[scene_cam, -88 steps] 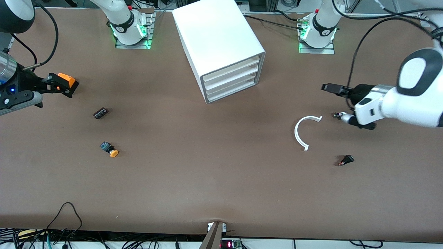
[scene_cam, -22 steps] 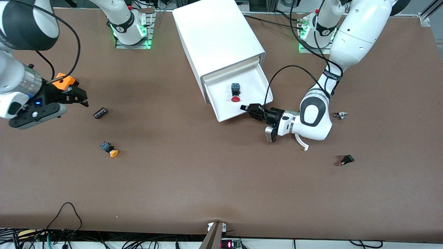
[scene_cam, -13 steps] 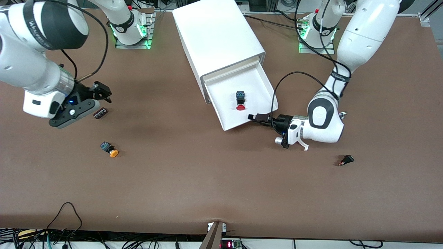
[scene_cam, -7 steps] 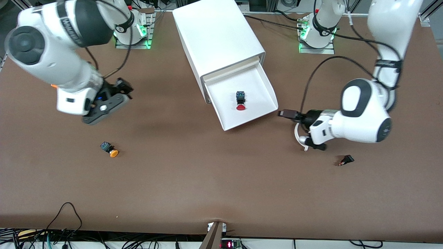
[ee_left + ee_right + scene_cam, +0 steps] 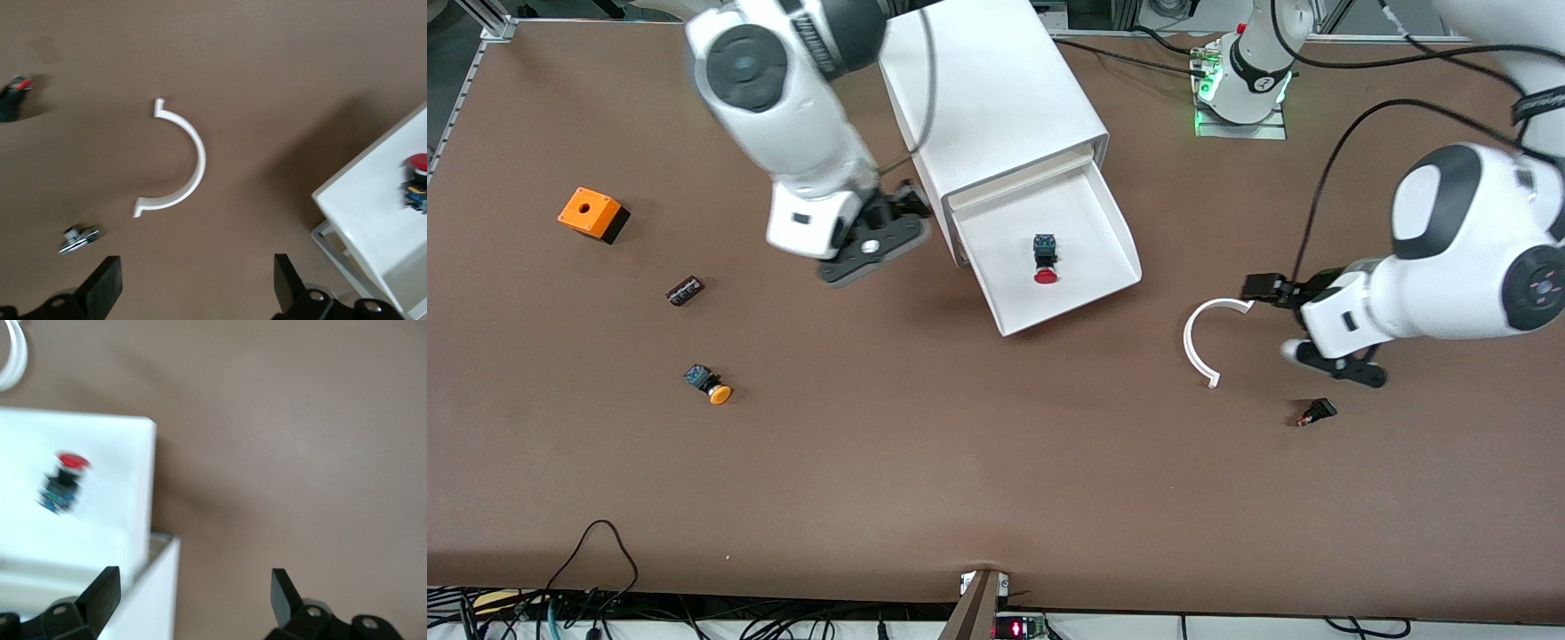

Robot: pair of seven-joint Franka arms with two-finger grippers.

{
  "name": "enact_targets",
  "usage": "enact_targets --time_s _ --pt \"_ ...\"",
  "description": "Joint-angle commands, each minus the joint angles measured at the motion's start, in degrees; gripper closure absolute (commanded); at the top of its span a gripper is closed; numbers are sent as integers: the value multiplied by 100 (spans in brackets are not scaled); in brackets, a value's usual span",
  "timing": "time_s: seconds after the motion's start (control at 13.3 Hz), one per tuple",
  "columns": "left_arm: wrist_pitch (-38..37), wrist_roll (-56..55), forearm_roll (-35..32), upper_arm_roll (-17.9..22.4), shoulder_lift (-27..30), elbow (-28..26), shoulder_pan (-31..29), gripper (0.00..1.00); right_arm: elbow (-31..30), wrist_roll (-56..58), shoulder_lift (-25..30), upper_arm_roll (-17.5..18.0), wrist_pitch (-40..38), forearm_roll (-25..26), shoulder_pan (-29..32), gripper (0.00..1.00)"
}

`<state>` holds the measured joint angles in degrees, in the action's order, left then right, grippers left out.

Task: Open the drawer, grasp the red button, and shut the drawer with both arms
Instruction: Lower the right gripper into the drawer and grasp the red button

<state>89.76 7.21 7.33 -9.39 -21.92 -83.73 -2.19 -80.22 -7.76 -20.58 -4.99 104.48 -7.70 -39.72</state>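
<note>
The cabinet's [image 5: 987,98] top drawer [image 5: 1089,271] stands pulled out. The red-capped button [image 5: 1045,258] lies inside it, cap toward the front camera. My right gripper [image 5: 903,209] is open and empty, in the air beside the cabinet's front corner on the right arm's side. The right wrist view shows its open gripper [image 5: 193,590] over the cabinet corner, with the drawer [image 5: 113,447] and button [image 5: 63,480] close by. My left gripper [image 5: 1258,286] is open and empty, over the table by a white arc, apart from the drawer. The left wrist view [image 5: 197,290] shows the drawer's corner [image 5: 360,213] and button [image 5: 417,180].
A white arc piece [image 5: 1199,342] lies between the drawer and the left arm. A small black part [image 5: 1317,412] and a metal part [image 5: 79,240] lie near it. An orange box [image 5: 590,213], a black switch [image 5: 685,291] and an orange-capped button [image 5: 710,385] lie toward the right arm's end.
The left gripper pulled the drawer out, let go and drew back past the white arc. The right arm swung from its end of the table to beside the cabinet.
</note>
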Motion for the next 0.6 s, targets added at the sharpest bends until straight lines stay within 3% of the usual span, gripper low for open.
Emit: enact_targets --time_s 0.0,0.38,0.53 --pt "-213 -219 -354 -28 310 -21 -351 0 980 -961 -822 -72 133 -65 -474 0" --pt "-116 -861 -381 41 495 -12 -633 0 1535 -2340 -1754 -98 722 215 -1177 0" --pt "-116 -861 -914 -28 495 -3 -625 0 1571 -2948 -1949 -107 837 374 -1379 0"
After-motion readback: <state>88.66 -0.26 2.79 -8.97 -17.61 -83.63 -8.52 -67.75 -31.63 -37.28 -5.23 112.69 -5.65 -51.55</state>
